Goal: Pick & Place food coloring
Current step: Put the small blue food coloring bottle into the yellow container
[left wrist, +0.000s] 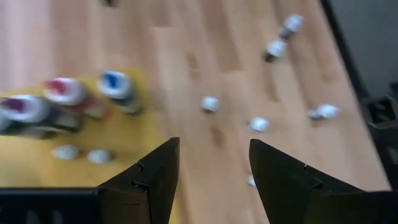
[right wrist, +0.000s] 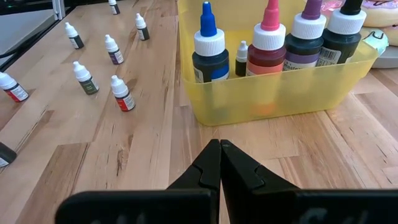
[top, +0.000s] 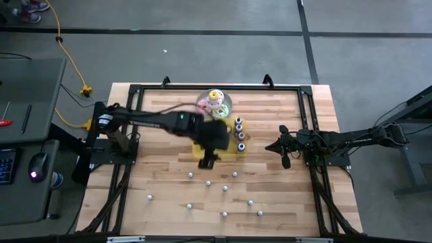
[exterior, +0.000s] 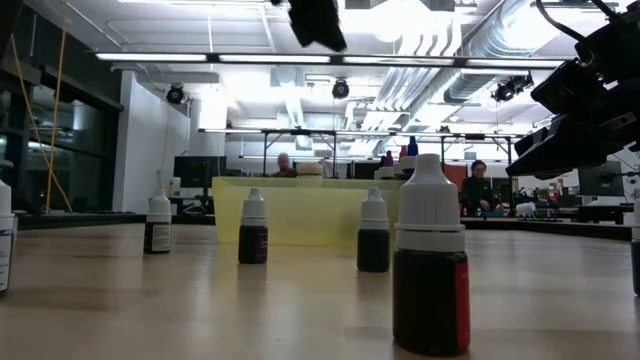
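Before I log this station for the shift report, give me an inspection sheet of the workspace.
Surface: wooden table, bare apart from the items below.
Job's things: small food coloring bottles stand scattered on the wood; larger bottles and at least one small one stand in the yellow tray.
Clutter: stack of pastel ring toys beyond the tray.
Tools: left tool open and empty, above the tray's edge; right tool shut, empty, low, facing the tray.
Cables: yellow cable on the floor left of the table.
Surroundings: people seated far behind; desk with mouse at left.
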